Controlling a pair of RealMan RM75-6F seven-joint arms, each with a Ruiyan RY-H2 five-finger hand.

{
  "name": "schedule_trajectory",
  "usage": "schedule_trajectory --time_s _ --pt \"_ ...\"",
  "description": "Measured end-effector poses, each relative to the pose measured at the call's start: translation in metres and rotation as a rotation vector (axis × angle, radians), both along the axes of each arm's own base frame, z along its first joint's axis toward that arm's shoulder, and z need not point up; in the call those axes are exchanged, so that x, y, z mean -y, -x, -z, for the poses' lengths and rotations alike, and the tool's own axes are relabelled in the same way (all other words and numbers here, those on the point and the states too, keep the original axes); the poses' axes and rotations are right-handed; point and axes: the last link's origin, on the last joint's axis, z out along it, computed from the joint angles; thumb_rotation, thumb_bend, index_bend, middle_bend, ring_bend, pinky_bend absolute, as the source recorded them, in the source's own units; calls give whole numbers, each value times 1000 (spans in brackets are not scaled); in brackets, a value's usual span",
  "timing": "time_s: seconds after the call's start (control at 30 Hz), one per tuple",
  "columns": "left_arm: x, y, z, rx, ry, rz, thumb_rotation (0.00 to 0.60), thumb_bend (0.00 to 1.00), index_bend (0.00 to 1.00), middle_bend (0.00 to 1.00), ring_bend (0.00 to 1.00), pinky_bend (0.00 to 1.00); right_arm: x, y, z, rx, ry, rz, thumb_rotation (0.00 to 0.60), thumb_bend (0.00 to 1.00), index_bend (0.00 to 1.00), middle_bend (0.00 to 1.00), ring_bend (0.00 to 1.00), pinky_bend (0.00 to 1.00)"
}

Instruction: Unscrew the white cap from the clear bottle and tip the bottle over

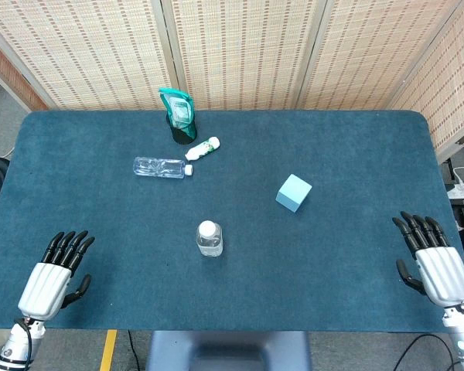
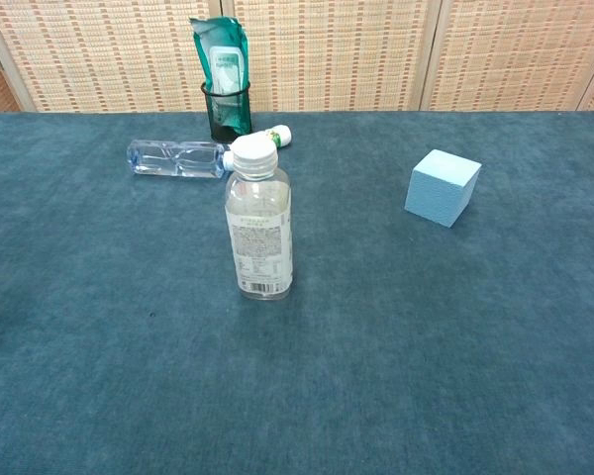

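The table is a wide blue-felt surface. On it, toward the near middle, the clear bottle stands upright, long axis vertical, its white cap still screwed on and facing up.

The left hand hovers above the table's near-left corner, fingers spread and pointing away from the robot, holding nothing. The right hand hovers above the near-right edge, likewise open and empty. Neither shows in the chest view.

In the head view the bottle sits left of the table's centre line, so it lies forward and inward from both hands, but clearly nearer the left one. My judgement is that the left hand is better placed to steady the body from the side, leaving the right to come in over the cap from above; nothing stands between either hand and the bottle.

Further off are a cube to the right, a second bottle lying flat, a small white bottle, and a dark cup with a green pouch at the far edge.
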Motion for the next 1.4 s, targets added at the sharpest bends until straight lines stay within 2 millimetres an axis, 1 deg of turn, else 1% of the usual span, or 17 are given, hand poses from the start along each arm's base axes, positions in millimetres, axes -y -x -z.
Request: schedule_trajectory --time_s 0.07,0.17,0.27,0.37,0.47,0.57,0.6,0.67,0.8,0.87,0.97,1.17,1.27,1.4 --pt "1 0 2 11 12 -3 600 415 1 0 0 48 0 0 1 -1 -5 -2 600 409 0 0 0 0" --pt "0 -4 5 65 37 2 600 403 0 0 0 59 0 -1 2 -6 -10 -12 600 410 0 0 0 0" --pt "-4 -10 11 162 70 19 600 384 0 0 0 59 2 -5 5 6 -15 -24 600 409 0 0 0 0" --pt "-12 -19 20 295 122 32 600 363 0 0 0 55 8 -12 5 16 -24 -51 600 409 0 0 0 0" --pt "-25 -30 32 457 190 24 600 347 0 0 0 45 18 -22 5 27 -43 -81 600 409 0 0 0 0" --pt "-46 -44 52 623 254 -9 600 330 0 0 0 32 31 -36 1 23 -42 -129 600 408 0 0 0 0" --pt "-54 -50 62 673 275 -27 600 326 0 0 0 29 35 -41 1 21 -42 -144 600 408 0 0 0 0" --pt "-65 -58 77 720 299 -46 600 316 0 0 0 22 42 -50 -1 24 -54 -170 600 399 0 0 0 0" --pt "-84 -68 103 761 335 -63 600 299 0 0 0 15 55 -71 -7 39 -77 -215 600 378 0 0 0 0" --pt "-89 -72 113 768 356 -57 600 295 0 0 0 14 61 -80 -9 39 -84 -236 600 371 0 0 0 0" --pt "-93 -80 126 775 398 -43 600 295 0 0 0 14 68 -89 -10 44 -100 -246 600 368 0 0 0 0" --pt "-97 -92 148 816 473 -56 600 293 0 0 0 13 74 -97 -8 61 -130 -244 600 368 0 0 0 0" --pt "-104 -98 155 818 482 -50 600 294 0 0 0 13 78 -96 -6 57 -141 -235 600 368 0 0 0 0" --pt "-116 -111 168 825 504 -39 600 291 0 0 0 13 82 -95 -4 48 -152 -224 600 367 0 0 0 0"
